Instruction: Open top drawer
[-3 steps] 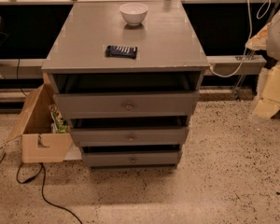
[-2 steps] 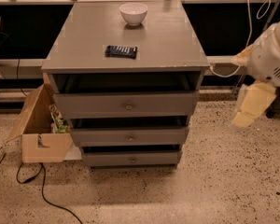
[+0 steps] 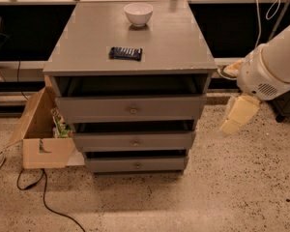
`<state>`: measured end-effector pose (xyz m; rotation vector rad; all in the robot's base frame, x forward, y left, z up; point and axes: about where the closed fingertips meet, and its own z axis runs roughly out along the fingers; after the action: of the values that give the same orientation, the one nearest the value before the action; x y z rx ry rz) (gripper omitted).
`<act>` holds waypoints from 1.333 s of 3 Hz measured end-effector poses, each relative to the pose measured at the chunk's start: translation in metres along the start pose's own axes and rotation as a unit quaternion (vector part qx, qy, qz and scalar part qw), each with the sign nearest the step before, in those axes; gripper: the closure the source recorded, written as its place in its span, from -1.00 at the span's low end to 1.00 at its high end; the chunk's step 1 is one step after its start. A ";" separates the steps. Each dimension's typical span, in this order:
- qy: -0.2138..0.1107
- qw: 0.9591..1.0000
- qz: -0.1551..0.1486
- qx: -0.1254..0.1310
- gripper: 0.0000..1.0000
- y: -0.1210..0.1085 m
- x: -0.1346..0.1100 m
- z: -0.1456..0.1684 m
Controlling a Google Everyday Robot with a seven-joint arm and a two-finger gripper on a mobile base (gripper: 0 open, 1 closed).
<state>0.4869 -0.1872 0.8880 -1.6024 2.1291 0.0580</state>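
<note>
The grey cabinet (image 3: pixel 135 37) stands in the middle of the camera view with three drawers. The top drawer (image 3: pixel 101 109) has the widest front and a small round brass knob (image 3: pixel 133 111) at its centre. A dark gap shows between its front and the cabinet top. The two narrower drawers (image 3: pixel 106 141) sit below it. My gripper (image 3: pixel 238 114), cream-coloured, hangs below the white arm (image 3: pixel 273 64) to the right of the cabinet. It is higher than the top drawer, apart from it and not touching anything.
A white bowl (image 3: pixel 138 13) and a dark flat packet (image 3: pixel 125 53) lie on the cabinet top. An open cardboard box (image 3: pixel 41 146) stands on the floor at the cabinet's left, with a black cable (image 3: pixel 43 192) beside it. Dark shelving runs behind.
My arm and gripper have swung in from the right edge, leftward and closer to the cabinet's right side. The drawers have not moved.
</note>
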 end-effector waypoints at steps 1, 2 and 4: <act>-0.001 1.000 -0.027 -0.011 -1.00 -0.002 0.003 0.038; -0.010 0.997 -0.075 -0.025 -1.00 -0.006 0.005 0.094; -0.010 0.990 -0.136 -0.031 -1.00 -0.030 -0.006 0.183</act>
<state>0.5781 -0.1353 0.7352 -1.9047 1.8927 0.0519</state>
